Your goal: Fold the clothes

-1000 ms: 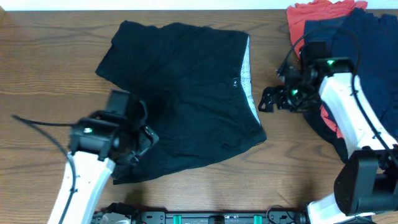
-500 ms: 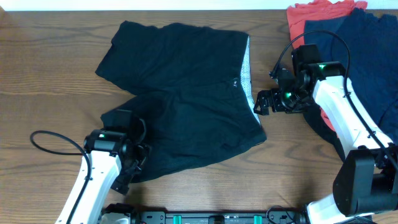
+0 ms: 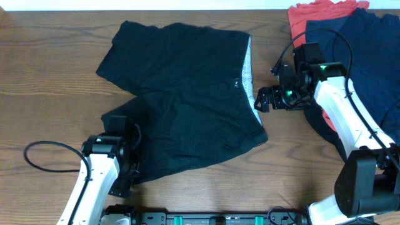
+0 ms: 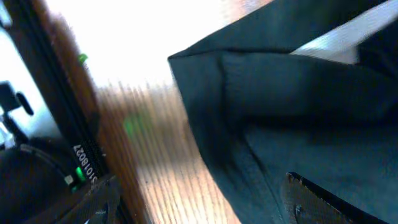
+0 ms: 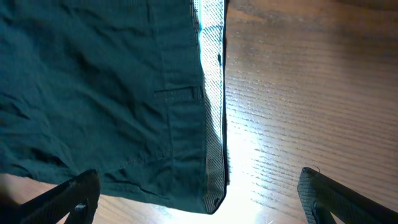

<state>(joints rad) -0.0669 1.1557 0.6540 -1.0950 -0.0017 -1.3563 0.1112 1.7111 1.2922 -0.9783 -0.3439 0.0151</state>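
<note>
Jaws of the right gripper [image 3: 264,100] are wide apart. The black soft-fabric shorts [image 3: 187,94] lie flat, and their waist edge sits just in front of these jaws, with the pale grey-white mesh lining [image 5: 213,93] showing. The left gripper [image 3: 127,172] has slid back to the near leg hem since a second ago. Its jaws are apart. Behind the right jaws, a coral-red garment [image 3: 312,12] and a navy garment [image 3: 375,50] lie piled on the brown wooden table [image 3: 50,81].

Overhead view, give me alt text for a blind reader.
Black soft-fabric shorts lie spread on a brown wooden table. The left gripper is at their lower-left hem, the right gripper beside their waistband; coral-red and navy garments sit piled at far right.
</note>
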